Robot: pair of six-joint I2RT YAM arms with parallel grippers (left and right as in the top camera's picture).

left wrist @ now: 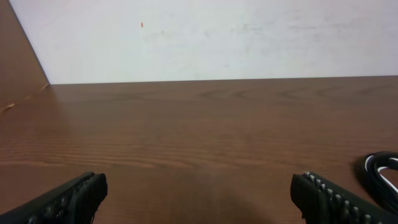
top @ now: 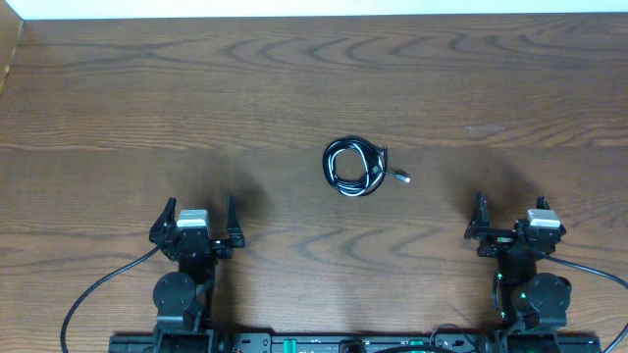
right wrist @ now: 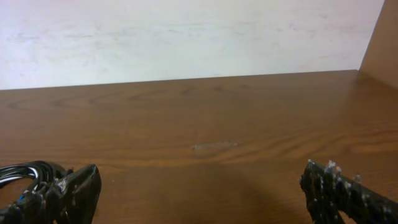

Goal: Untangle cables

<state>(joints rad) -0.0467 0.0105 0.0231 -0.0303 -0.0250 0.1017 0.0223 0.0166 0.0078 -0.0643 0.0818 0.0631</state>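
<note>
The cables (top: 353, 168) lie in one small tangled coil of thin black cords, one with a whitish sheen, near the middle of the wooden table, with a small silver plug end (top: 401, 177) sticking out to the right. My left gripper (top: 197, 212) is open and empty at the near left, well apart from the coil. My right gripper (top: 510, 211) is open and empty at the near right. The coil's edge shows at the far right of the left wrist view (left wrist: 382, 172) and the far left of the right wrist view (right wrist: 28, 173).
The brown wooden table (top: 196, 88) stretches to a white wall at the back. A raised wooden side edge (left wrist: 18, 56) stands at the far left and another (right wrist: 380, 43) at the far right. Thick black arm wires (top: 93, 294) trail by the bases.
</note>
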